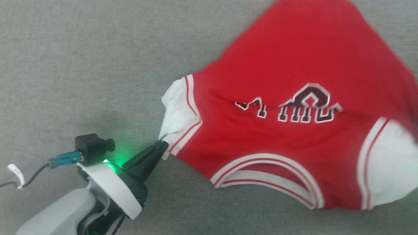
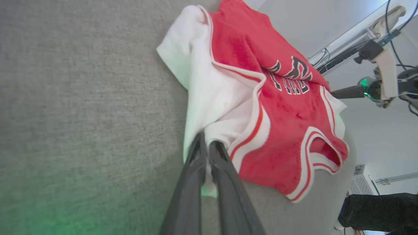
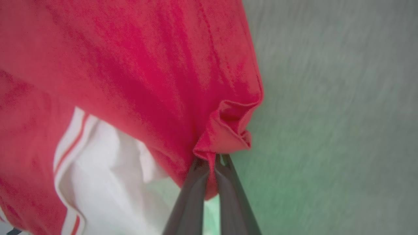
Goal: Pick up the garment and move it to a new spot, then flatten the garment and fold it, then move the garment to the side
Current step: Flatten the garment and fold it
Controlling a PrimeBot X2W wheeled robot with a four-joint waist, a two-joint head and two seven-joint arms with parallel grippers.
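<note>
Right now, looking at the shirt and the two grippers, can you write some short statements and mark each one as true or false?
1. The left gripper is shut on a white sleeve of the shirt. True.
2. The right gripper is open and touches nothing. False: it is shut on a bunched red edge of the shirt.
3. In the head view, the lettering on the shirt faces the camera. True.
4. The shirt is folded into a neat rectangle. False: it is unfolded and wrinkled.
5. The shirt is over a wooden tabletop. False: under it is a grey surface that looks like carpet.
</note>
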